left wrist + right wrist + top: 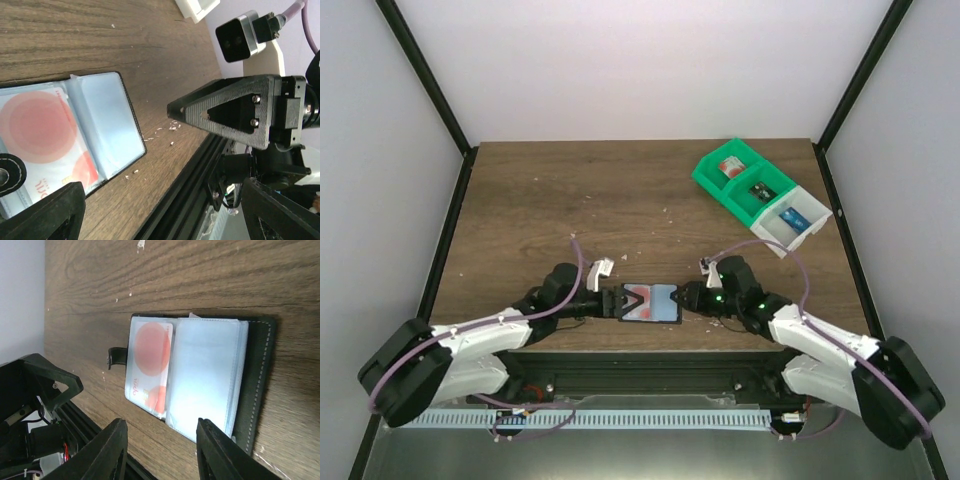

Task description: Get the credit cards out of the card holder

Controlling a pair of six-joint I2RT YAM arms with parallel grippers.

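While both arms reach in low from the near corners, the holder lies opened flat on the table, close to the near edge and about midway along it. Its two pale blue panels face up, framed by a thin dark border. A pale card with a large red circle sits in the left panel behind a clear sleeve, and a smaller patch of red shows below the circle. The right panel looks cloudy and blank from where I stand. A small black tab sticks out from the holder's left side.

The left end effector sits at that left side, by the tab. Its fingers stand wide apart and clamp nothing; one hangs over the holder's near left corner, the other is also over the table, by the left panel. The right end effector is at the holder's right end. Its fingers are also apart, with a narrower gap, and the end of the right panel shows in that gap. I cannot tell whether they touch it.

Near the far right corner stand a green bin and a white bin, side by side, well apart from the holder. White flecks dot the wood near the holder.
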